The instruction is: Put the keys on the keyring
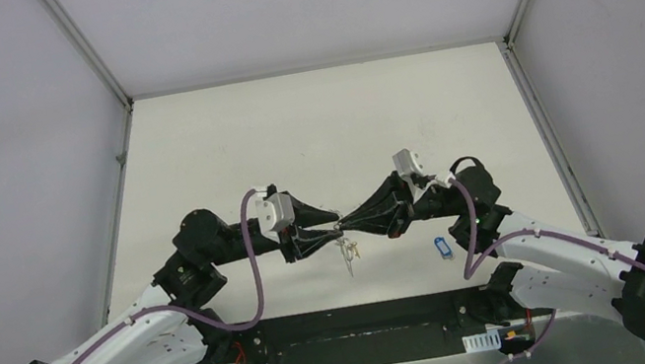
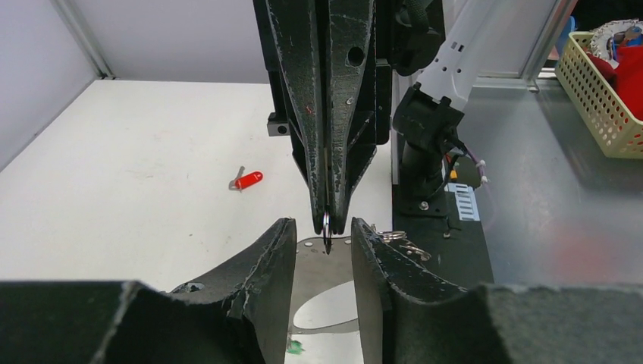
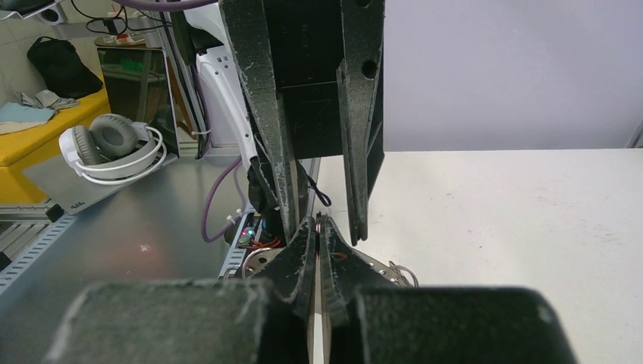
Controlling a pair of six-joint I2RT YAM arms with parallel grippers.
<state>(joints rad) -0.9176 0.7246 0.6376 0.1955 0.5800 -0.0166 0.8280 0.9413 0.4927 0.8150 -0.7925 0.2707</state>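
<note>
Top external view shows no legible writing — right fingers (image 1: 351, 224) clenched on the keyring (image 2: 327, 227), left fingers (image 1: 335, 229) parted around it.

The overhead camera sits behind the arm bases, looking down across the counter (image 1: 310, 134) toward the far wall. Each wrist camera looks along its own jaws, very close, facing the opposite arm. All three views share the mid-counter spot where the jaws meet.
</note>
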